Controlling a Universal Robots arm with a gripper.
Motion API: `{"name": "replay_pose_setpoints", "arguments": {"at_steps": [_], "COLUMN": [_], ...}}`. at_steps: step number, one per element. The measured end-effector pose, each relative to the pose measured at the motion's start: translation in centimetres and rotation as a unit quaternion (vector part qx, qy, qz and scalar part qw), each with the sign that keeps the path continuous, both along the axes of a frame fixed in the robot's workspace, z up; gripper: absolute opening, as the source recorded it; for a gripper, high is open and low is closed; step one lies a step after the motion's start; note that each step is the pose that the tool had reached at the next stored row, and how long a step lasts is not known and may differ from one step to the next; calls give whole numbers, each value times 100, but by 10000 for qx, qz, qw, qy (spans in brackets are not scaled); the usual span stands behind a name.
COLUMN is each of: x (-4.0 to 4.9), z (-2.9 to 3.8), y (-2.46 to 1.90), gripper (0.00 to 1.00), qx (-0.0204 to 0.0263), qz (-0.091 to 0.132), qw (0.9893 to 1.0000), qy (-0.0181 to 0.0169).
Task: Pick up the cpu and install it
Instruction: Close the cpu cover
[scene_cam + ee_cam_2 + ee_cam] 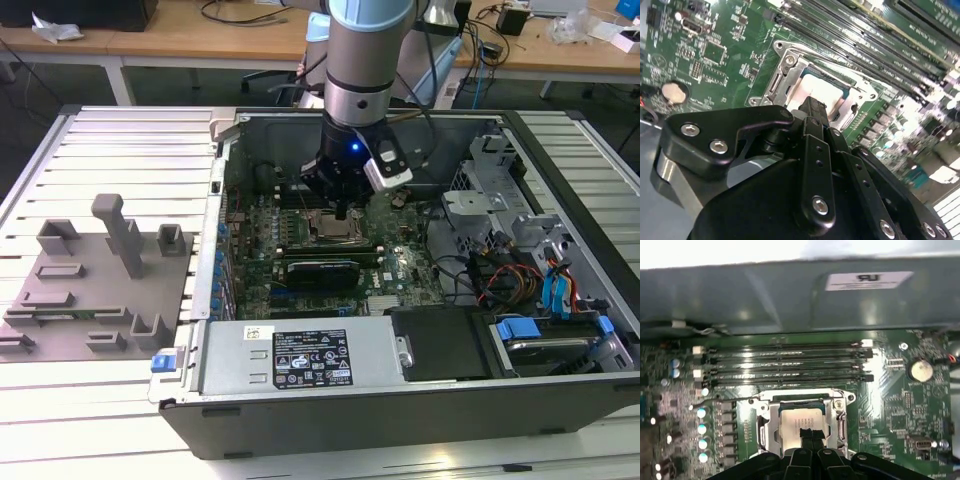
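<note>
Silvery-grey and flat, the cpu (pixel 795 420) lies seated in its metal socket frame (pixel 765 422) on the green circuit board (pixel 900 405), seen in both wrist views; the black pincer (pixel 812 434) stands over the cpu, off its middle, its two fingers pressed together with nothing between them, the tips at or just above the metal top, and I cannot tell whether they touch it; beside the socket run four long dark memory slots (pixel 785 365), and a round coin battery (pixel 920 369) sits well apart from it on the same board; in the exterior view the arm (pixel 362 70) comes down from the upper middle of the frame into the open computer case (pixel 400 400), which fills the centre and the exterior view's right; a set of grey plastic blocks (pixel 100 270) rests on the slatted metal desk (pixel 120 150) at the exterior view's left, well apart from the case's socket.
</note>
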State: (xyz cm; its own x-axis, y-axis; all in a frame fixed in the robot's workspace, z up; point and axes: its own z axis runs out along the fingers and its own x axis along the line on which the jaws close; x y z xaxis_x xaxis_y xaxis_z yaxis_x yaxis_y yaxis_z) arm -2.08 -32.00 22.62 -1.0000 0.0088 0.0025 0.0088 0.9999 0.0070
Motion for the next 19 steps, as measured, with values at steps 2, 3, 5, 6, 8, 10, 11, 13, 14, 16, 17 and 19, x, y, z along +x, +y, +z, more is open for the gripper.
{"name": "replay_pose_setpoints", "arguments": {"at_steps": [2, 3, 5, 6, 8, 10, 11, 13, 14, 16, 17, 19], "x": [1, 0, 0, 0, 0, -3, -11, -50, -73, -126, -164, -210], "z": [-1, -1, -1, 0, -1, -1, -2, -7, -10, -16, -22, -25], "y": [0, 0, -1, -1, 0, 0, 0, 0, 0, 0, 0, 0], "gripper": [11, 11, 11, 11, 11, 11, 11, 11, 11, 11, 11, 11], "qx": [-32, -63, -68, -68, -68, -68, -68, -70, -70, -72, -73, -74], "qz": [129, 200, 220, 220, 221, 220, 221, 220, 220, 220, 219, 219], "qw": [9999, 9998, 9997, 9997, 9997, 9997, 9997, 9997, 9997, 9996, 9995, 9994], "qy": [12, 23, 26, 26, 26, 22, 8, -56, -92, -162, -214, -274]}}
